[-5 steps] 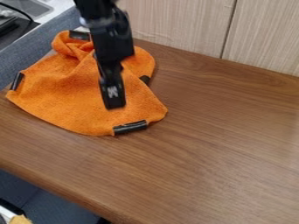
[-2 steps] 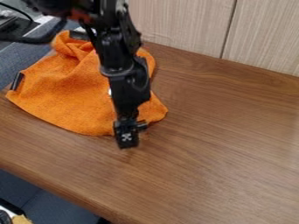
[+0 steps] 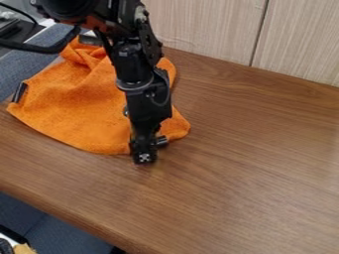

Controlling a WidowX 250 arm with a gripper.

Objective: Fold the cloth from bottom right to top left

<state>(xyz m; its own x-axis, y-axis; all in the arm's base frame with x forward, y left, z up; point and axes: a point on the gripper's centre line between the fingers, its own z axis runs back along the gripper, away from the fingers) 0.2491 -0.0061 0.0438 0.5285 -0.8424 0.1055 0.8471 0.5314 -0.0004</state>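
The black gripper [image 3: 144, 154] hangs down at the near right corner of the orange cloth [image 3: 83, 111], over the black clip on that edge. Whether it holds the corner cannot be told. The cloth lies on the left part of the wooden table, spread toward the front and bunched at its far left end. Another black clip [image 3: 20, 93] sits on its left corner, and a further one is at the far end, partly behind the arm. The arm hides the cloth's middle right part.
The brown wooden table [image 3: 252, 163] extends to the right and front. A pale wood panel [image 3: 198, 30] stands along the back. Blue-grey fabric [image 3: 29, 69] borders the table at the upper left, with a black cable above it.
From above the cloth's middle, the gripper has come toward the camera to the near right corner, then shifted slightly back. The cloth looks unmoved.
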